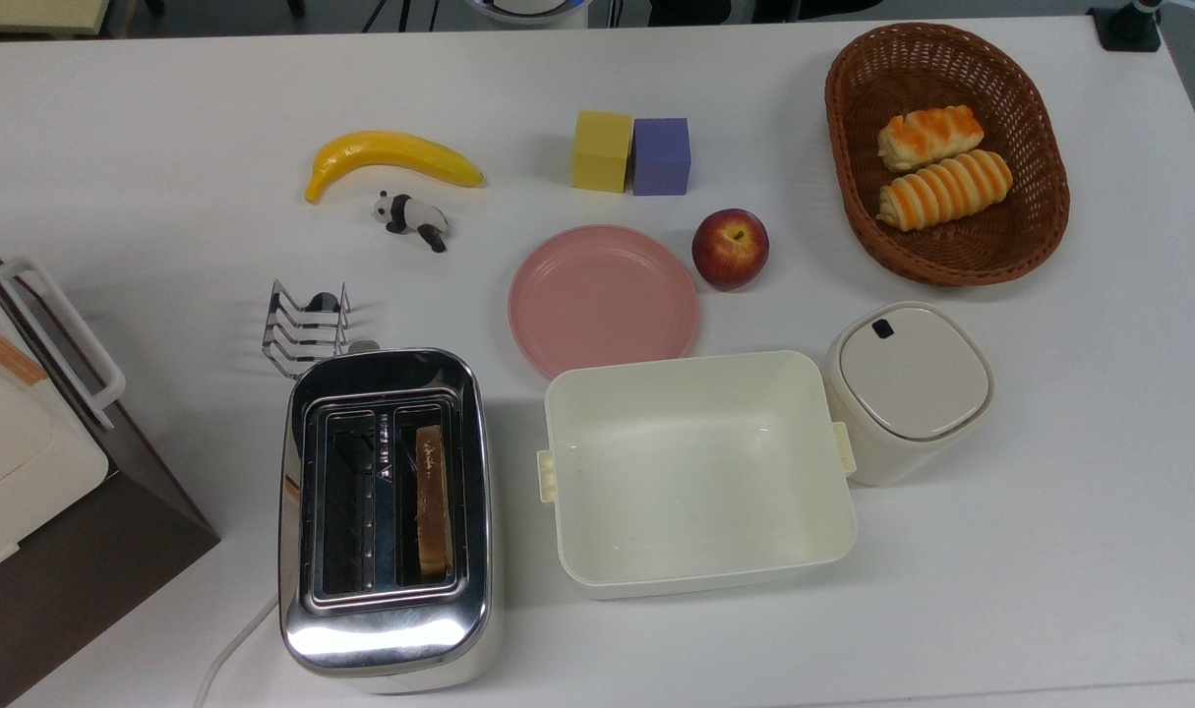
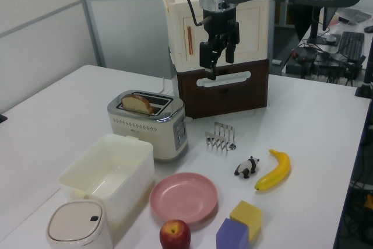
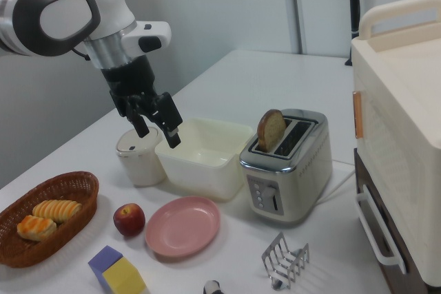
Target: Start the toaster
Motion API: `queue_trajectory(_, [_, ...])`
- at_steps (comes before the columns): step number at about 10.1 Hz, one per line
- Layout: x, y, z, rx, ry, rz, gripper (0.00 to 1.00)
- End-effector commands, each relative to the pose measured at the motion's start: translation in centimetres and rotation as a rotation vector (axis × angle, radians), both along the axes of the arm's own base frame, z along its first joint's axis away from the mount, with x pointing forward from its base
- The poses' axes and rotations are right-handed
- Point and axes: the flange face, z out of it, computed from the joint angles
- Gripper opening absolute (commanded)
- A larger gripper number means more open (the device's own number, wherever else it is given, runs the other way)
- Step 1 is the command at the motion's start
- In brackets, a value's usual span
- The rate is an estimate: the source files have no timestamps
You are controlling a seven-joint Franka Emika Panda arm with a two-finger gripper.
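Note:
The chrome toaster (image 1: 386, 511) stands near the front edge at the top view's left. A slice of toast (image 1: 432, 497) sits in one slot and sticks up out of it (image 3: 271, 130). The toaster's control face with its small lever (image 3: 274, 201) points toward the wire rack. My gripper (image 2: 220, 65) hangs open and empty well above the table, fingers pointing down. In the left view it is above and to the right of the toaster (image 2: 148, 123). In the right view the gripper (image 3: 160, 137) is off to the left of the toaster (image 3: 286, 166).
A wire toast rack (image 1: 307, 329) stands right by the toaster's lever end. A cream tub (image 1: 695, 472) lies beside the toaster, then a white lidded container (image 1: 907, 388). A pink plate (image 1: 603, 300), apple (image 1: 730, 248), banana (image 1: 392, 157), panda figure (image 1: 410, 216), two blocks (image 1: 631, 152), a bread basket (image 1: 853, 197) and a cream-and-brown cabinet (image 1: 27, 442) are around.

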Motion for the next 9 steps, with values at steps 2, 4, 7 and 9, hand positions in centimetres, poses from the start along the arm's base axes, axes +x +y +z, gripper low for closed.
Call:
queue_trajectory(2, [-0.62,0.03,0.18,0.009,0.0,0.071,1.0])
queue_trajectory(4, [-0.54,-0.13,0.18,0.009,-0.006,0.065,1.0])
queue_trajectory(7, [-0.39,-0.2,0.15,0.015,-0.009,0.054,1.0])
queue_trajectory(9, [0.04,-0.51,-0.13,0.031,-0.023,0.096,0.01])
